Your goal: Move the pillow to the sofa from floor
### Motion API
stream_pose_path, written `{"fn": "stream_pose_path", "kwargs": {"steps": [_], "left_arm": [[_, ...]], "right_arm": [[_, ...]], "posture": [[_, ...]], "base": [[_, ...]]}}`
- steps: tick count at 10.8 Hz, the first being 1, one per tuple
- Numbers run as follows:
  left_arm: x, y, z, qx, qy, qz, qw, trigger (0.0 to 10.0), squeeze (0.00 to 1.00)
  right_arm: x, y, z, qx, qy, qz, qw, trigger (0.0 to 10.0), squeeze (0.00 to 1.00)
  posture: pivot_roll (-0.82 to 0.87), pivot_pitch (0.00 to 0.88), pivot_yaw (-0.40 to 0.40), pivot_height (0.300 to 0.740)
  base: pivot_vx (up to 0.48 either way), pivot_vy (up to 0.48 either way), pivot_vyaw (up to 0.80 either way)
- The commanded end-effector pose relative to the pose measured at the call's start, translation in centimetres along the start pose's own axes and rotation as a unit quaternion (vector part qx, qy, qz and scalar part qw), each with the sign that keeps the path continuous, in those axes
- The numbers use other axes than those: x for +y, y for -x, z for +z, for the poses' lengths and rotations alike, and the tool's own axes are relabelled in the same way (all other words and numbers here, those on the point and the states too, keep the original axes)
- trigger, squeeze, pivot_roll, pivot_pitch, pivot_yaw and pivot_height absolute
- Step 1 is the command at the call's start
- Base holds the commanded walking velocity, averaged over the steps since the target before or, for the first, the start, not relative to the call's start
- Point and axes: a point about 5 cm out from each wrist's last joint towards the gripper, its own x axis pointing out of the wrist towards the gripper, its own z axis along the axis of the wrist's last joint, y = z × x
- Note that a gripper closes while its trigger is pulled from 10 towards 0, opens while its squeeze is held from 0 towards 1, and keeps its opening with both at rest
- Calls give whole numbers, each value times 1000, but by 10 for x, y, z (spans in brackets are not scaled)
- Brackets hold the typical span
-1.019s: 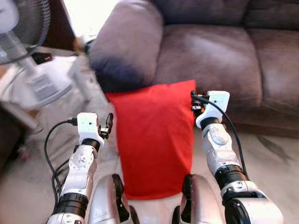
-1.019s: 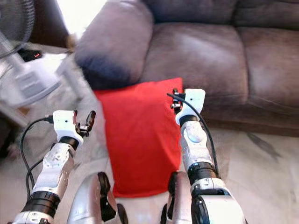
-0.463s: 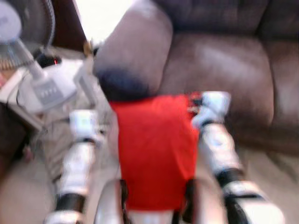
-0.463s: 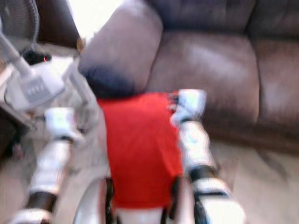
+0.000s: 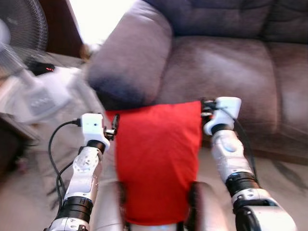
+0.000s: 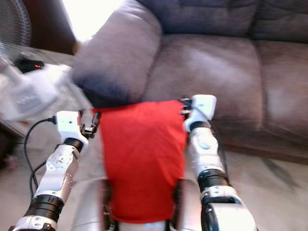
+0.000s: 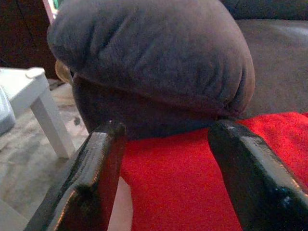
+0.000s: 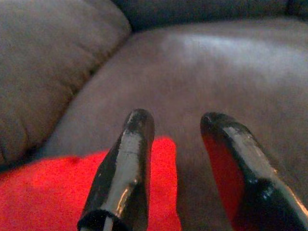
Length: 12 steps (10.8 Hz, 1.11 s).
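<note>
The brown sofa [image 5: 216, 67] takes up most of what I see ahead, its padded armrest [image 5: 130, 53] bulging toward me on the left and the seat cushion [image 5: 216, 72] running off to the right. Below it is pale floor [image 5: 29, 202], and off to my left a standing fan [image 5: 24, 43] and a white side table [image 7: 29, 91], both soft with blur.

The red pillow [image 5: 156, 159] stands between my two arms, its top edge up against the front of the sofa just under the armrest, its lower part down between my knees. I can't tell whether its bottom edge is on the floor.

My left gripper [image 7: 168, 178] is at the pillow's upper left corner. In its wrist view the two black fingers [image 7: 96, 178] are spread wide, with red fabric showing in the gap between them; whether they touch it I can't say.

My right gripper [image 8: 185, 163] is at the upper right corner. Its fingers [image 8: 127, 168] stand apart at a moderate gap, with the pillow's corner lying between and beneath them and the seat cushion beyond. I see no clamp on the fabric.
</note>
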Motion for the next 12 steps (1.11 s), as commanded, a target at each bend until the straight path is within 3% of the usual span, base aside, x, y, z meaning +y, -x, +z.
{"fn": "stream_pose_path", "kwargs": {"steps": [1,2,4,8,10,11,12], "left_arm": [[11,5,-2,11,11,16,1000,10000,0],[13,4,2,8,15,17,1000,10000,0],[24,4,15,-5,32,25,999,10000,0],[30,6,43,-21,70,2,997,10000,0],[36,10,56,-23,92,-7,995,10000,0],[40,12,59,-20,100,-7,995,10000,0],[45,14,61,-16,108,-5,994,10000,0]], "right_arm": [[8,1,-17,56,0,3,998,10000,0],[8,0,-16,60,-23,3,998,10000,1000],[13,-8,-18,115,-71,-8,991,10000,1000],[26,-26,9,113,-92,-5,989,10000,1000],[27,-35,31,79,-95,-10,992,10000,1000],[23,-37,36,76,-84,-30,993,10000,0],[16,-39,42,65,-85,-54,993,10000,0]], "posture": [[202,219,46,540],[210,232,51,540],[237,287,67,540],[283,374,97,540],[297,402,113,540],[304,413,120,540],[310,420,125,540]], "base": [[0,0,0],[0,0,0],[0,0,0],[0,0,0],[0,0,0],[0,0,0],[0,0,0]]}}
